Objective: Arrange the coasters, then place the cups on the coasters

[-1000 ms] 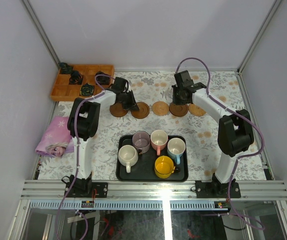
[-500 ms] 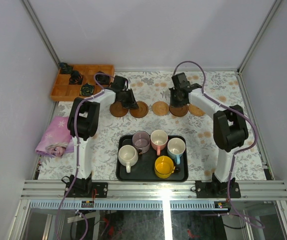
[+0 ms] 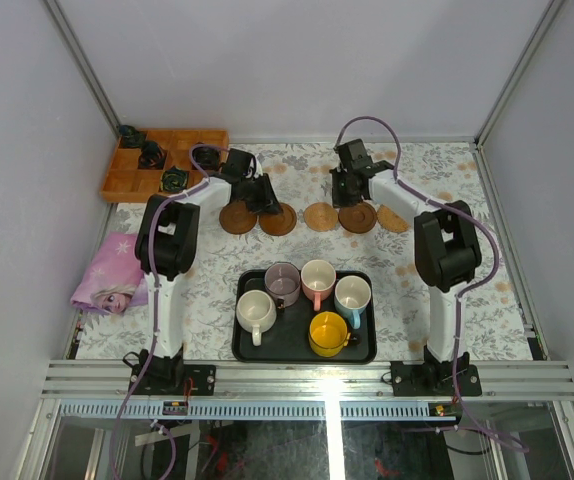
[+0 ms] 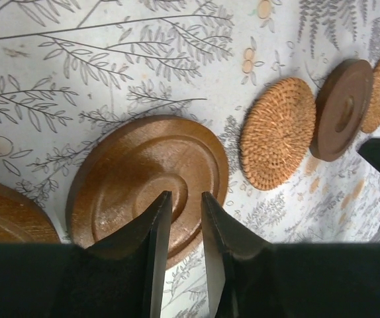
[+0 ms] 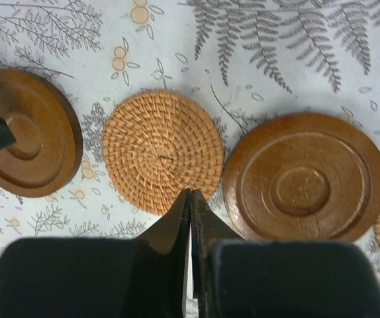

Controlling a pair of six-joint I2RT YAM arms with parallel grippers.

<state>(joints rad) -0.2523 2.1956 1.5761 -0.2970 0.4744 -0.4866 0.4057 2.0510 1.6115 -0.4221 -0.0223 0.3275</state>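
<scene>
Five coasters lie in a row across the far half of the table: brown wood [image 3: 235,219], brown wood [image 3: 278,220], woven tan [image 3: 320,216], dark brown [image 3: 358,219], woven tan [image 3: 393,219]. My left gripper [image 4: 185,199] hovers over the second coaster [image 4: 150,175], jaws a narrow gap apart, nothing between them. My right gripper [image 5: 190,193] is shut and empty, between the woven coaster [image 5: 162,149] and the brown one [image 5: 306,177]. The cups stand on a black tray [image 3: 242,345]: cream [image 3: 256,312], mauve [image 3: 283,283], pink [image 3: 318,278], blue [image 3: 353,295], yellow [image 3: 328,333].
An orange wooden compartment box [image 3: 127,185] holding small black items sits at the back left corner. A pink printed cloth [image 3: 112,275] lies at the left edge. Grey walls close in three sides of the floral tabletop.
My right gripper has moved left along the coaster row, from the right-hand coasters toward the middle one. The left gripper has stayed over the second coaster.
</scene>
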